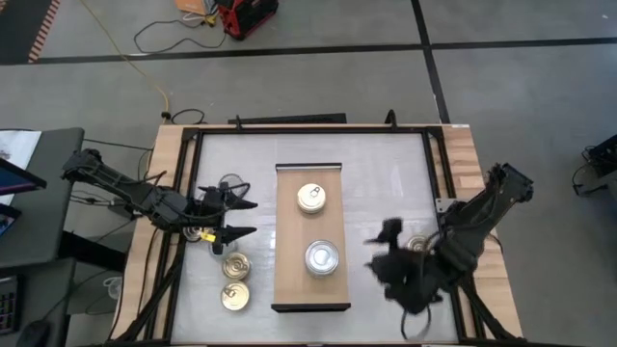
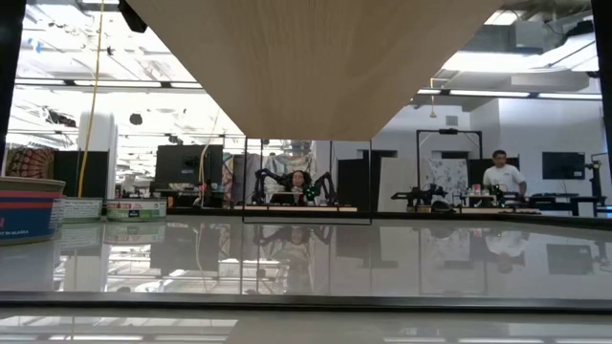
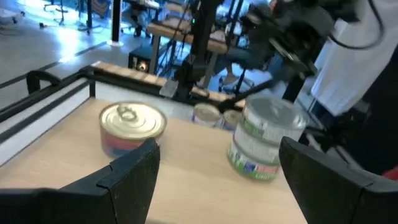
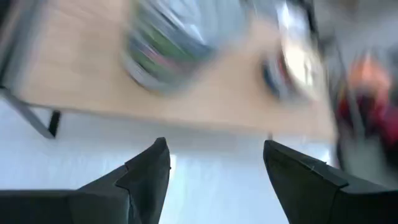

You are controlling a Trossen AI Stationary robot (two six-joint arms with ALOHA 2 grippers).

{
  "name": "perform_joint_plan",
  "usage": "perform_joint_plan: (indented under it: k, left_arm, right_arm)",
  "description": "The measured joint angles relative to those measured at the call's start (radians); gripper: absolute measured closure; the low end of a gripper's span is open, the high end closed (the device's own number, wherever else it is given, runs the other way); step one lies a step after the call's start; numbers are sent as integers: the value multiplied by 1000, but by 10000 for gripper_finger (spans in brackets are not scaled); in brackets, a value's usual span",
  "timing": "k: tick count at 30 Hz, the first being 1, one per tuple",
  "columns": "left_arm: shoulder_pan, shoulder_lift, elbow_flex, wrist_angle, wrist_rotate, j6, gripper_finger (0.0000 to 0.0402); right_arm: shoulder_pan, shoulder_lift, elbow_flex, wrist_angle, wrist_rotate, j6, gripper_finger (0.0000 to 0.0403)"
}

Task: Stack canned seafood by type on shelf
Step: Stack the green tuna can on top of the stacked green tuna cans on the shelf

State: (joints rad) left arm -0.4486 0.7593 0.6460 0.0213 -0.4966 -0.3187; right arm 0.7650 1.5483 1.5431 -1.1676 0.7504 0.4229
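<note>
The shelf is a light-wood board in the middle of the table. On it stand a gold-lidded tin at the far half and a silver-lidded stack of tins at the near half. My left gripper hovers open just left of the shelf, pointing level toward it, nothing between its fingers. In its wrist view the gold tin and the silver stack stand ahead. My right gripper hangs open right of the shelf, tilted down toward it, empty.
Two gold-lidded tins sit on the white tabletop left of the shelf, and another under the left arm. Two tins lie by the right arm. In the low view, tins stand at the left.
</note>
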Motion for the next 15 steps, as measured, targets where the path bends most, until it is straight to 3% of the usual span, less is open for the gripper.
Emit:
perform_joint_plan:
  k: [2, 6, 15]
  left_arm:
    - [-4, 0, 0, -53, 0, -16, 86]
    - [-5, 2, 0, -189, -6, -127, 86]
    - [-4, 42, 0, -265, -14, -206, 86]
  right_arm:
    - [-5, -36, -30, -93, -48, 163, 113]
    - [4, -124, -162, -148, -131, 332, 113]
    - [-120, -396, -548, 136, -257, 370, 113]
